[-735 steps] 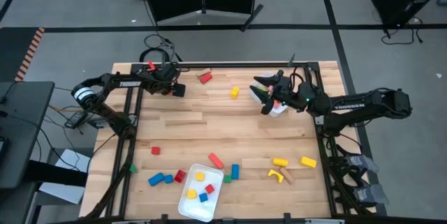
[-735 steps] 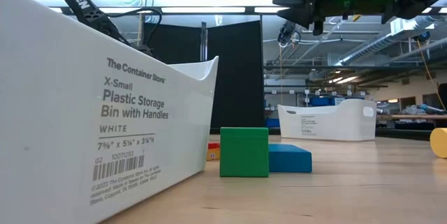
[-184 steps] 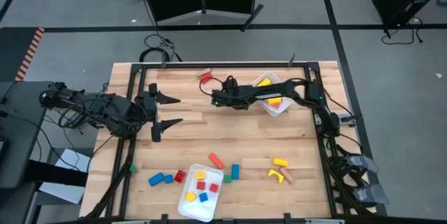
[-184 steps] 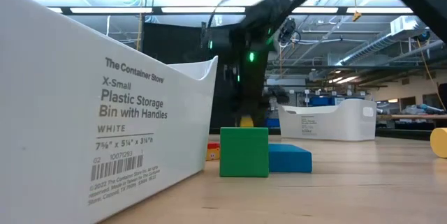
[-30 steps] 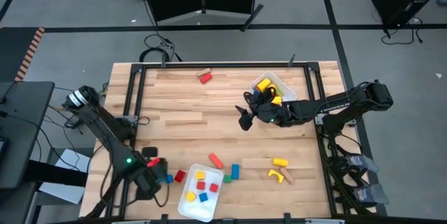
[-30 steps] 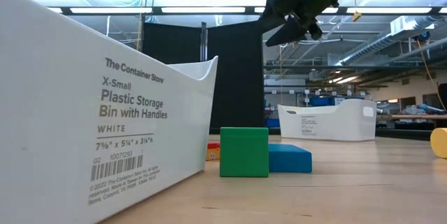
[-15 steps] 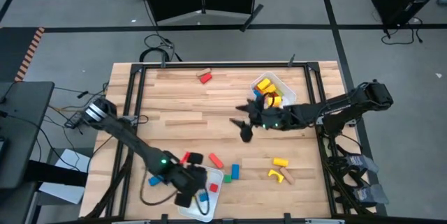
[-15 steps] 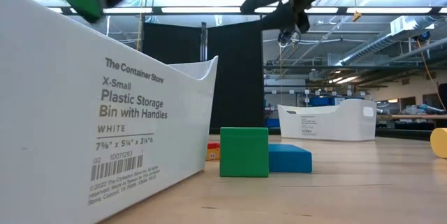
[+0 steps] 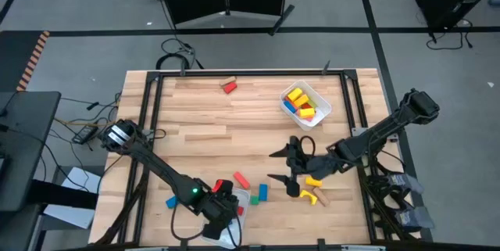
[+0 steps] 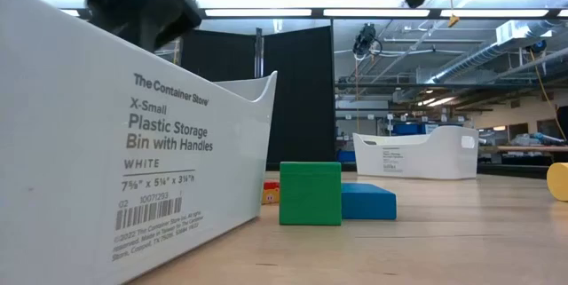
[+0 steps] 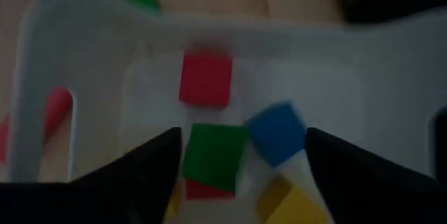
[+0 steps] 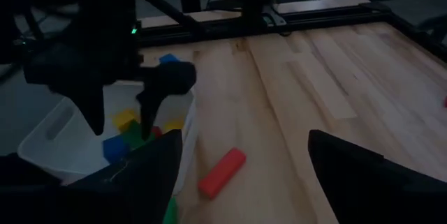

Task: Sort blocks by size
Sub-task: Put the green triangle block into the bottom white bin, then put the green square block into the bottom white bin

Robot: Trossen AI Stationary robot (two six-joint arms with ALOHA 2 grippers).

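Jaws on the left gripper are standing wide and empty over the near white bin at the bench's front edge; the left wrist view is showing a green cube lying loose inside among a red cube, a blue cube and a yellow one, nothing between the fingers. Looks like a drop spot for small cubes, so hanging low above the bin is keeping a released piece from bouncing out. Right gripper is hovering mid-bench, jaws also spread wide and holding nothing, pointing toward the loose pieces near it: a yellow block just beside it, a yellow arch, a red bar and a blue block closer to the near bin. My guess is it is lining up on one of the bigger pieces. Far bin at the back right is holding larger yellow, red and blue blocks. One red piece is sitting beside a wood-coloured block at the back edge, another blue block left of the near bin. Sorting is well along, not finished.
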